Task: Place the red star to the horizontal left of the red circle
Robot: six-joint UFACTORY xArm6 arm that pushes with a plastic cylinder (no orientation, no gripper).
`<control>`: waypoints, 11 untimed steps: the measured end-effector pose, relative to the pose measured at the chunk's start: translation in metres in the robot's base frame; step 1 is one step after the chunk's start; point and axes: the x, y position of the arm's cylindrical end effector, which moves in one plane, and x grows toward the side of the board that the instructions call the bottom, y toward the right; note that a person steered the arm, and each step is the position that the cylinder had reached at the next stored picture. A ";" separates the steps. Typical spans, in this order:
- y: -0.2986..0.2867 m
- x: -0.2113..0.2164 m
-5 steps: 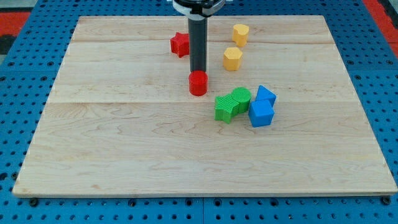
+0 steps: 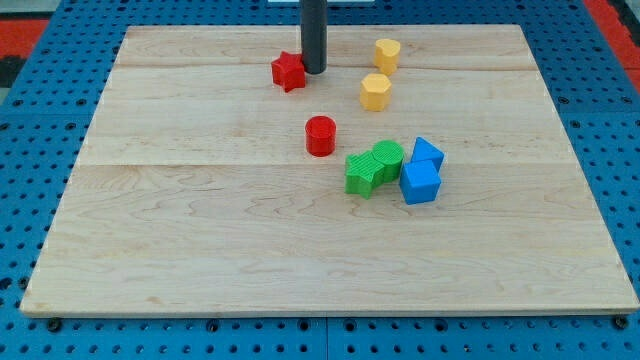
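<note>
Wooden board [image 2: 200,250]: pale planks, resting on a blue pegged surface [image 2: 40,120]; holds every block.

Rod: dark, upright, entering from the far edge. It carries no fingers, so there is nothing spread, pressed or pinching. My tip [image 2: 314,72] stands just right of the red star, touching it or nearly so; contact cannot be confirmed.

Blue blocks [image 2: 421,172]: two, near-right of centre, touching each other.

Green blocks [image 2: 373,166]: two, pressed against the blue pair's left side.

Yellow blocks: one [image 2: 375,92] right of the tip, hexagonal, another [image 2: 387,54] farther back, heart-shaped.

Red circle [image 2: 320,135]: short cylinder, centre of board, nearer than the star and apart from it.

Red star [image 2: 288,71]: far side of board, left of the tip, slightly left of the circle but well behind its row.

Step in hand, as judged: the star must come nearer until level with the circle. Pushing from the right alone only sends it leftward; better to work round to its far side, push through its centre, and keep the line left of the circle.
</note>
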 end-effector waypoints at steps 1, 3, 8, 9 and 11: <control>-0.041 0.008; -0.071 0.054; -0.114 0.081; -0.178 0.193; -0.134 0.258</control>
